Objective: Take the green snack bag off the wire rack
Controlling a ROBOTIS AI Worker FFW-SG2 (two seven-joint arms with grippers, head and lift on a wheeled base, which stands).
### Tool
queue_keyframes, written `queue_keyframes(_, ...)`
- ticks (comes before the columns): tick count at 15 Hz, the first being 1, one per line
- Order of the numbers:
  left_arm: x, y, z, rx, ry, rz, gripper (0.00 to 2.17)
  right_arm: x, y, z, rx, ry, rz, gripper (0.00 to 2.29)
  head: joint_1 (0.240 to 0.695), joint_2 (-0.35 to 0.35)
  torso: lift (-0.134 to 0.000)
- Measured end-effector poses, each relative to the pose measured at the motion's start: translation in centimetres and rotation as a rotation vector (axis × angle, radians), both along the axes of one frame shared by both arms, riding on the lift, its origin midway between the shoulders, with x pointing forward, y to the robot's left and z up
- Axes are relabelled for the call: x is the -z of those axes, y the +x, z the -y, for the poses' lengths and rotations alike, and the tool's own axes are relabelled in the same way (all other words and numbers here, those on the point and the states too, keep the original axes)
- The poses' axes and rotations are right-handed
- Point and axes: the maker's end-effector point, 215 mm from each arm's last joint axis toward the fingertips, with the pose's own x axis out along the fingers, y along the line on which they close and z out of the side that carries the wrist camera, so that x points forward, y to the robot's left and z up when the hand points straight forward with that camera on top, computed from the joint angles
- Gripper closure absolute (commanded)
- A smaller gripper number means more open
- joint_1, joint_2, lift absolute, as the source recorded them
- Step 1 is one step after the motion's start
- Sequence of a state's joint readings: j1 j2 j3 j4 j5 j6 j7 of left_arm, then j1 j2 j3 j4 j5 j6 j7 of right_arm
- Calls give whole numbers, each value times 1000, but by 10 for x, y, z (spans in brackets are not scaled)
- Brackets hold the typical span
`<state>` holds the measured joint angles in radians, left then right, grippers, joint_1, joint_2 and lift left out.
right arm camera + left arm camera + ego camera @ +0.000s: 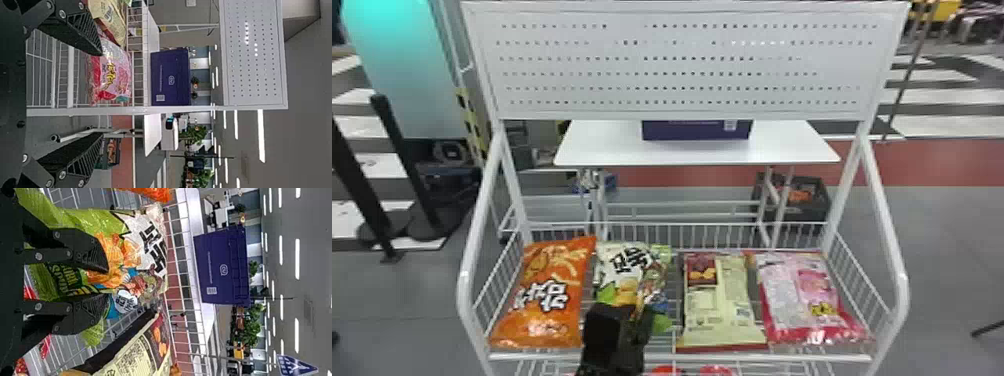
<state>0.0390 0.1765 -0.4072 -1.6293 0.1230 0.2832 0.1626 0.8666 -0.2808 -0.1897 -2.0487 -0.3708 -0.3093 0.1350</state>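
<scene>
- The left pincer (624, 309) is partway together, well short of full spread, with its two fingers along the front of the green snack bag (627, 270) and the bag's printed front bulging deep between them; it seems to be pinching the bag, though the head view hides much of the contact.
- The right pincer (100, 94) is spread wide, its fingers well apart.
- The wire rack (682, 357) holds the green snack bag in its basket, between the orange snack bag (547, 305) and the pale yellow snack bag (717, 305).
- The pink snack bag (802, 295) lies just beside the pale yellow one, at the rack's right end in the head view.
- Above the back of the basket, a white perforated panel (682, 70) spans the rack's frame.
- Behind the rack stands a white counter (607, 145), bearing a dark purple box (697, 130).
- A dark crate (814, 200) with something orange inside sits low, near the counter's legs.
</scene>
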Motion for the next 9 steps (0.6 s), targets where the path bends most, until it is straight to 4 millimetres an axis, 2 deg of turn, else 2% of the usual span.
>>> queue_keyframes(5, -19, -7, 9, 13, -22, 28, 2145, -1, 1, 1, -1, 1, 1, 174, 499, 0, 0)
queue_keyframes(9, -53, -18, 12, 29, -46, 82, 2145, -1, 1, 1, -1, 2, 1, 174, 499, 0, 0)
